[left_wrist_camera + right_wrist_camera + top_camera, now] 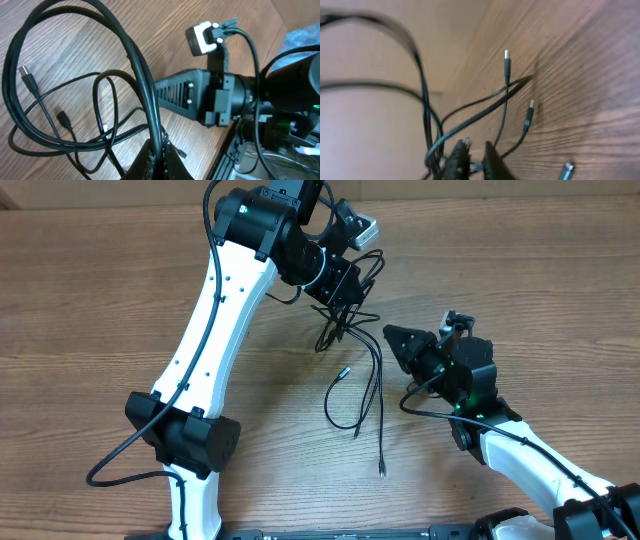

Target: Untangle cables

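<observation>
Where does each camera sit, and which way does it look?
Overhead: fixed above the table, looking straight down; both arms show, the left gripper and right gripper near the cables.
Left wrist: on the left arm, looking past its own fingers, shut on the cables, towards the right gripper.
Right wrist: on the right arm, looking low along the table; its own fingers show at the bottom, blurred cables and plugs ahead.
Shared: all three see the cables; overhead and left wrist both show the right arm's wrist camera.

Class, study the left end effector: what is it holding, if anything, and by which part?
The left end effector is shut on the cables, gripping several looped strands mid-length, not at the plug ends.
</observation>
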Available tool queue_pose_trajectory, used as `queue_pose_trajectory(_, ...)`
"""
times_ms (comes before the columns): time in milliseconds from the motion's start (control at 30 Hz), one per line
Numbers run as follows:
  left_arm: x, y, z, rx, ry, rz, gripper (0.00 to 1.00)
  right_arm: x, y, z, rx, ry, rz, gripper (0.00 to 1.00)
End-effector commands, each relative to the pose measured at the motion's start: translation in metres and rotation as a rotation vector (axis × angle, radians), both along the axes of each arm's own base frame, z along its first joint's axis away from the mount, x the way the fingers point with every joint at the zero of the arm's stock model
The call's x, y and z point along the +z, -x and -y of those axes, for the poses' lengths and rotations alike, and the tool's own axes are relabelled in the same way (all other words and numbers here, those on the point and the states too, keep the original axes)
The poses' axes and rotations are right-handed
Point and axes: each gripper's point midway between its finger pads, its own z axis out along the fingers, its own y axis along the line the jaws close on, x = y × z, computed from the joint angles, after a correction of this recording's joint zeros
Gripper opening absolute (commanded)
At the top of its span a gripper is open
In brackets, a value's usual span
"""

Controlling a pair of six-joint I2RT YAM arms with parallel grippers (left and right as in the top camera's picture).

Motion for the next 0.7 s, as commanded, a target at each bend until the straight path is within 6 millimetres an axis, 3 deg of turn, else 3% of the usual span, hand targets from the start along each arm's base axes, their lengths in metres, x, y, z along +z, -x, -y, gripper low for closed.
queue_pose_trajectory(0,0.021,0.003,-0.001,-0.018,0.012,0.078,0.04,0.006,0.01,-0.016,0.174,0.133,0.152,0.22)
queue_pose_trajectory(200,0.022,0.004,0.001,-0.021,0.022,0.074,0.04,0.009,0.025,-0.031,0.338,0.196,0.26,0.56)
queue_pose_trajectory(367,0.027,0.01,0.006,-0.041,0.068,0.053,0.04,0.009,0.029,-0.036,0.382,0.254,0.324,0.64)
queue_pose_trajectory(533,0.031,0.014,0.011,-0.056,0.106,0.034,0.04,0.009,0.036,-0.048,0.424,0.264,0.345,0.64)
queue_pose_trajectory(667,0.033,0.014,0.012,-0.049,0.115,0.023,0.04,0.004,0.04,-0.057,0.429,0.303,0.349,0.45)
